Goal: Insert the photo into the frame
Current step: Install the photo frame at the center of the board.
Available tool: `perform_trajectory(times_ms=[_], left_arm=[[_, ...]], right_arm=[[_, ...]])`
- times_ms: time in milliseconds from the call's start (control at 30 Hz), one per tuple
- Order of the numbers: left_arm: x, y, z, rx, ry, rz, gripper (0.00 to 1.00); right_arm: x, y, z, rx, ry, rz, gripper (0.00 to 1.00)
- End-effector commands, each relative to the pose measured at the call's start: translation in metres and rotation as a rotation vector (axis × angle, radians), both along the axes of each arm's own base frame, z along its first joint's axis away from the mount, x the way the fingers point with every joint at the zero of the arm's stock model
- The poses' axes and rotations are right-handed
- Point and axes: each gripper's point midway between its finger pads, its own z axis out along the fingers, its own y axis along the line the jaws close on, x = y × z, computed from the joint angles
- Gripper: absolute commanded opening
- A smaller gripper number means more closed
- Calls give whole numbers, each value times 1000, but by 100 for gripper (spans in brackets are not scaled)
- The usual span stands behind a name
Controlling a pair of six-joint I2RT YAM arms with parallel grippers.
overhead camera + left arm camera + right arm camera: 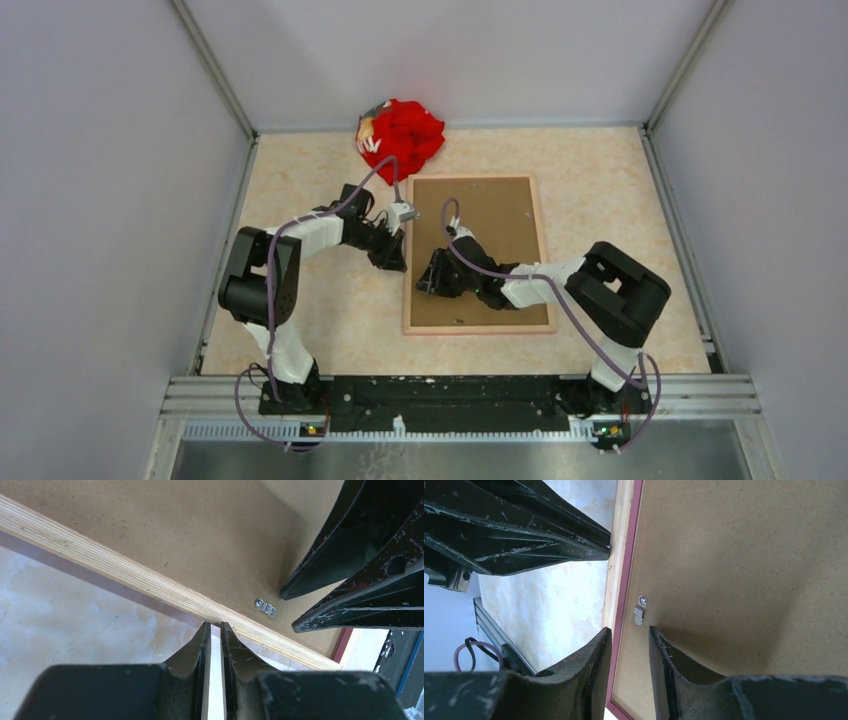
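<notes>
Your left gripper [214,626] sits at the frame's [100,560] left rail. Its fingers are nearly together with only a slit between them, holding nothing, and the tips are right at the light wood edge. The frame lies face down on the table [600,200] with the brown hardboard backing [490,240] up. A red cloth bundle [402,138] sits just beyond its far edge.

A small metal turn clip [265,607] lies just inside that rail, and I cannot tell whether it still locks the panel. To its right, your right gripper [629,632] hovers with fingers slightly parted and empty, above the seam between the pink lip and the backing.

The photo shows in no view, so it may be under the backing or off camera. Confirm that before you commit.

Risks, as I judge them:
- The two grippers are very near each other at one rail, so a small sideways move could knock them together.
- A tip pushed against the thin rail may simply slide the frame across the table.
- Prying with the clip still engaged could bend the hardboard.
</notes>
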Motion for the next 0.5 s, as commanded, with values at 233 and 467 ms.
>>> perform_trajectory(times_ms=[233,467], left_arm=[[7,1,-7,22,-26,-2,15],[7,1,-7,26,-22,1,14]], right_arm=[[0,14,-4,14,-12,24,33],[0,17,-7,22,-2,29,31]])
